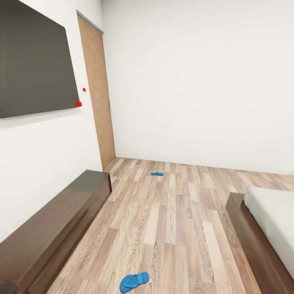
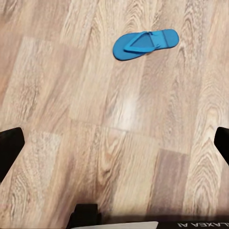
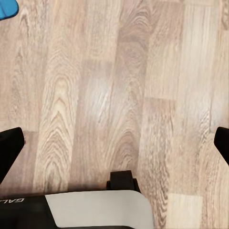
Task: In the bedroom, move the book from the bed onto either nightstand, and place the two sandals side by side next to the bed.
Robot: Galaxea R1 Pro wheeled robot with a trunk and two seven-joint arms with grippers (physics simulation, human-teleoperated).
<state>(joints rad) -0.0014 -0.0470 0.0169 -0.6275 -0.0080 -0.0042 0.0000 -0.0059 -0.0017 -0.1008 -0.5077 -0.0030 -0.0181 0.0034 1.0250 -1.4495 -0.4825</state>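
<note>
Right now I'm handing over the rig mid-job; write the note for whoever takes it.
Left gripper: open, empty, above bare floor.
Right gripper: open, empty, above bare floor.
Near sandal: flat on the floor just ahead, between the long cabinet and the bed.
Far sandal: on the floor toward the far wall, well apart from the first.
Done: nothing visible; sandals not paired.
Left: bring both sandals side by side next to the bed; find the book and move it to a nightstand.

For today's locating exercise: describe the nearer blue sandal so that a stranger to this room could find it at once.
Start at the long dark cabinet against the wall under the black panel. On the wood floor between that cabinet and the bed lies the nearer sandal. Unlike the other sandal, which is far off toward the back wall, this one lies closest to the camera.
</note>
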